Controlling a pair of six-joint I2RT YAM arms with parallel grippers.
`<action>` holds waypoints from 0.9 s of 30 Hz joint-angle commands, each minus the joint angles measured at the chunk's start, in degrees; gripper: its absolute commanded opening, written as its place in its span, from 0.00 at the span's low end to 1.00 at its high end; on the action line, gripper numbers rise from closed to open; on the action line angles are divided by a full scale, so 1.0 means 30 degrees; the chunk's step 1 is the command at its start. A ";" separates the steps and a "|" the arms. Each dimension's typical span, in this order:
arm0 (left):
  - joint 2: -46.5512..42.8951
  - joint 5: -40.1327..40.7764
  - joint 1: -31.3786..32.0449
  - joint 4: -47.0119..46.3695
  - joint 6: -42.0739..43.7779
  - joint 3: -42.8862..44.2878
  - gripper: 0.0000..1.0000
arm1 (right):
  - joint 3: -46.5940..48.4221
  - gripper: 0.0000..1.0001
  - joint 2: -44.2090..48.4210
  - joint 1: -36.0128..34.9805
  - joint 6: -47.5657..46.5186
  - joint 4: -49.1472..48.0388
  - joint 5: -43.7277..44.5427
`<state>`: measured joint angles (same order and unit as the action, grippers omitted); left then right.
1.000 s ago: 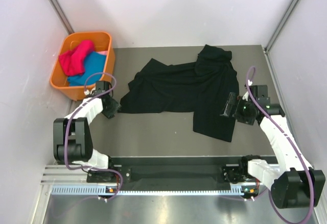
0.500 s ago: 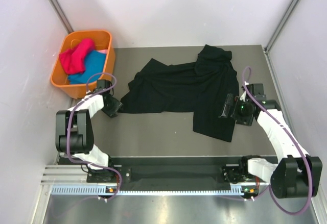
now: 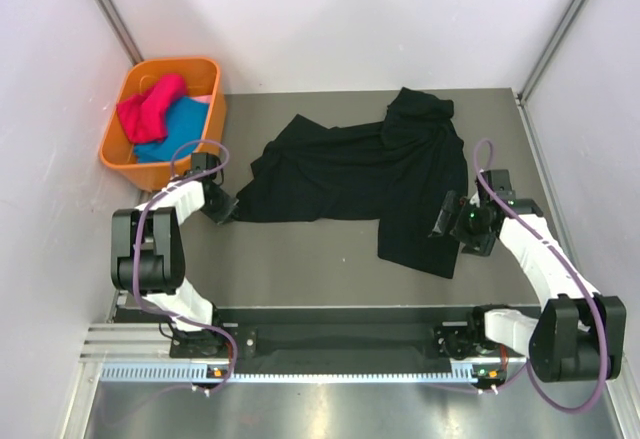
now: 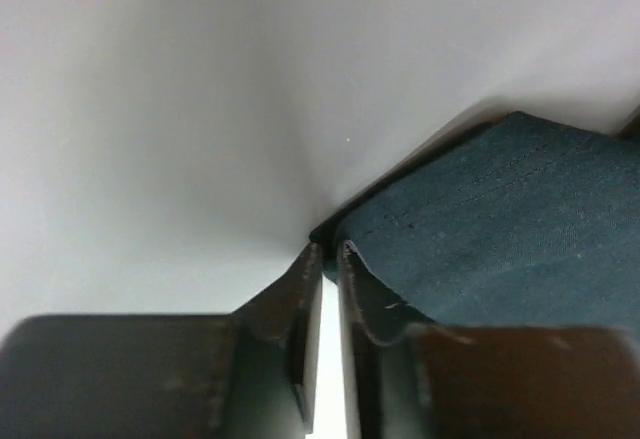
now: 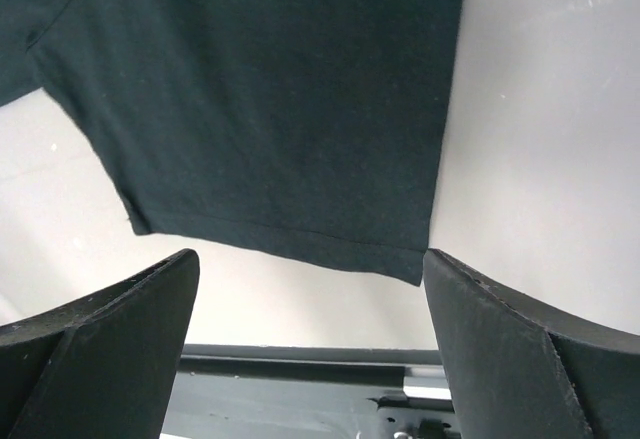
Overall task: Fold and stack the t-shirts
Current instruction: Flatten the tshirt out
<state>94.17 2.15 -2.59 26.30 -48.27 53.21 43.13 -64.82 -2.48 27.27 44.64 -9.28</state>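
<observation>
Left gripper (image 4: 330,251) sits at a corner of the black t-shirt (image 3: 350,174); right gripper (image 5: 310,256) is wide open.

The left gripper's two fingers are almost together, with only a thin gap, right at the shirt's left corner; I cannot tell if any cloth is caught. The right gripper holds nothing and hangs over the shirt's near right edge. The shirt lies spread out and rumpled on the gray table (image 3: 300,259), between the two arms. It looks soft, light and floppy, so it should sag and bunch when lifted; corners and hems look best to pinch. Far back on the left, one orange basket (image 3: 113,152) holds one hot-pink t-shirt, one blue t-shirt and one light-pink t-shirt. That makes at least four shirts, one basket, two grippers.
</observation>
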 commanded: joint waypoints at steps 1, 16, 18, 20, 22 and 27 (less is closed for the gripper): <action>0.1275 0.0835 -0.0220 -0.1561 0.0211 -0.0511 0.15 | -0.0080 0.94 -0.0132 0.0297 0.0929 -0.0058 0.0603; -0.3028 0.0045 0.0042 -0.0976 0.1733 -0.1740 0.00 | -0.3010 0.76 -0.0484 0.2526 0.0873 0.0266 -0.0835; -0.3904 -0.0044 0.0072 -0.0800 0.1910 -0.1974 0.00 | -0.3303 0.68 -0.0484 0.2614 0.0988 -0.0143 -0.0629; -0.4405 -0.0160 0.0072 -0.0770 0.2173 -0.2179 0.00 | -0.3479 0.56 -0.0892 0.2731 0.1135 -0.0494 -0.0658; -0.4992 -0.0277 0.0072 -0.0624 0.2436 -0.2151 0.00 | -0.3451 0.51 -0.1651 0.2877 0.1165 -0.0876 -0.1006; -0.5695 -0.0600 0.0101 -0.0243 0.2964 -0.1742 0.00 | -0.3450 0.50 -0.2009 0.2936 0.1164 -0.1316 -0.0922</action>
<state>79.18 1.04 -2.48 24.86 -41.56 47.20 32.77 -70.63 5.74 30.30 44.14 -12.49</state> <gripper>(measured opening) 0.012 0.505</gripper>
